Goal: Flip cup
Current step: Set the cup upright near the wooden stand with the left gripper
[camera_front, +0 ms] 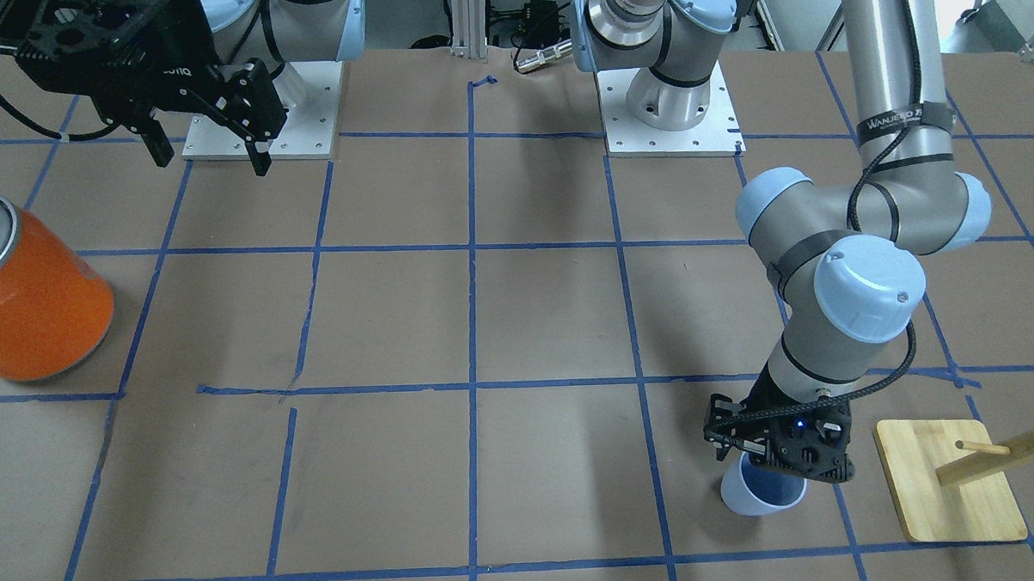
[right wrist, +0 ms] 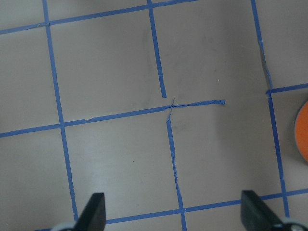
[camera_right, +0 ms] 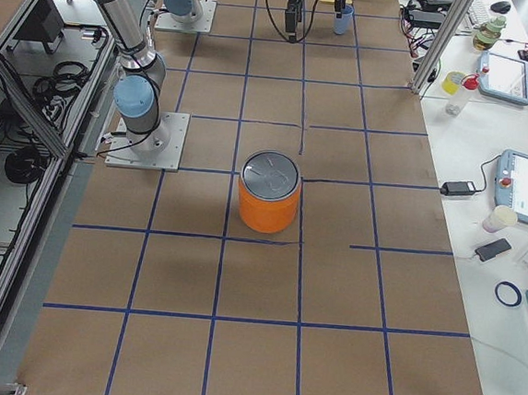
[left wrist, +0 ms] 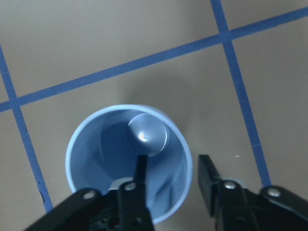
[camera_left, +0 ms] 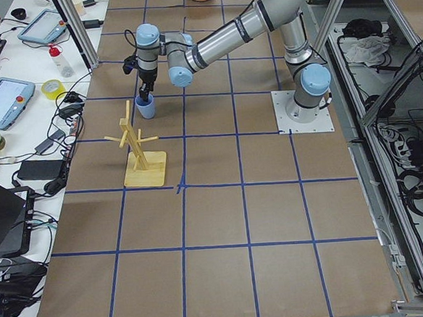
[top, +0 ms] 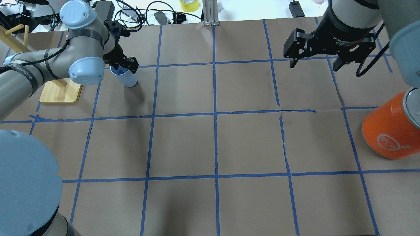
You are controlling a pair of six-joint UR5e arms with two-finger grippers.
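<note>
The pale blue cup (camera_front: 750,499) stands upright, mouth up, on the brown table; it also shows in the overhead view (top: 129,79) and in the left wrist view (left wrist: 106,144). My left gripper (left wrist: 172,168) is open and straddles the cup's rim: one finger is inside the cup, the other outside its wall, and the inner finger stands off the wall. It also shows in the front view (camera_front: 771,478) and the overhead view (top: 122,66). My right gripper (top: 315,65) is open and empty, high above the table and far from the cup.
A large orange can (top: 390,131) with a silver lid stands on my right side of the table. A wooden peg rack on a bamboo base (camera_front: 945,482) stands close beside the cup. Cables and gear lie beyond the table's far edge.
</note>
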